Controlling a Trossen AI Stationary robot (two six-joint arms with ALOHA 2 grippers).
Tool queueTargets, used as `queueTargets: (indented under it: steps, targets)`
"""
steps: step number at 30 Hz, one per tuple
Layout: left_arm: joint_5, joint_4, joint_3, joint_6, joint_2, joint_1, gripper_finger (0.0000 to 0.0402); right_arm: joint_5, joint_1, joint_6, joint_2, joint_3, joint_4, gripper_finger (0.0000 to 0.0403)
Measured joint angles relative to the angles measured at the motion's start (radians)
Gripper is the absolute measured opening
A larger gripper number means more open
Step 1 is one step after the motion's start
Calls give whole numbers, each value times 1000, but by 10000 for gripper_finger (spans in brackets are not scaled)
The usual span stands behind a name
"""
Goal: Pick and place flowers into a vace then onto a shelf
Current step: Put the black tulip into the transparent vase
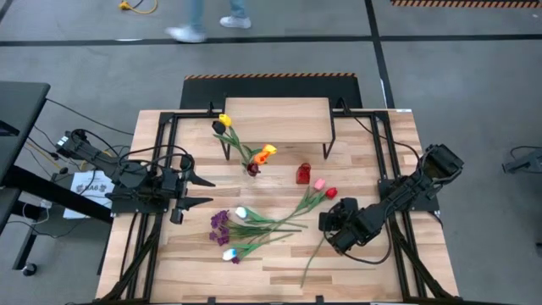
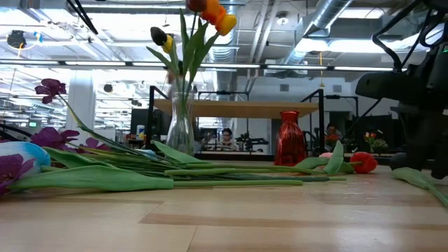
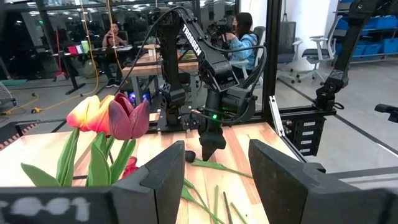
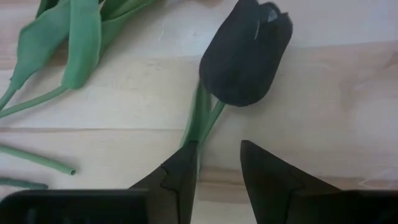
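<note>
The right gripper (image 4: 214, 165) is down at the tabletop (image 1: 356, 271), at about four o'clock in the overhead view. Its jaws stand narrowly apart with the green stem of a dark tulip (image 4: 247, 53) running between them. The stem touches one finger and a gap shows beside the other, so a firm grip cannot be told. The dark head lies on the wood just beyond the fingertips.

The left gripper (image 1: 203, 191) waits at about nine o'clock, above the tabletop, its jaws open and empty, pointing toward the centre.

Between the two arms lies the loose pile of flowers (image 1: 267, 222), spread from the centre toward seven o'clock. Countable in it are one pink tulip (image 1: 319, 184) and one red tulip (image 1: 330, 193) at the centre right, one white head (image 1: 241, 213), one pale blue-white head (image 1: 228, 253), and two clusters of purple sprigs (image 1: 219, 225). One long green stem (image 1: 312, 263) trails toward six o'clock from the right gripper.

A clear glass vase (image 2: 180, 126) stands upright just in front of the shelf, around eleven o'clock from the table's centre. It holds yellow, orange (image 1: 268, 152) and dark tulips (image 3: 129, 118). A small red vase (image 1: 303, 174) stands upright just right of it, empty.

One shelf (image 1: 275, 120), a light wooden top on black legs, stands at twelve o'clock with nothing on it.
</note>
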Motion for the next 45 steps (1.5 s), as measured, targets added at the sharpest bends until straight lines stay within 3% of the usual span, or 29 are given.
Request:
queueTargets:
  steps: [24,36,40,45]
  targets:
    - [0,-1,0,0,0,0,170,27,-52,-70,0,1,31,116]
    - [0,-1,0,0,0,0,170,-31,-88,-135,-3,-29,71,113]
    - [0,-1,0,-1,0,0,170,-38,-82,-143,-6,-60,91,86]
    - [0,-1,0,-1,0,0,170,7,-62,-224,-4,-68,104,15]
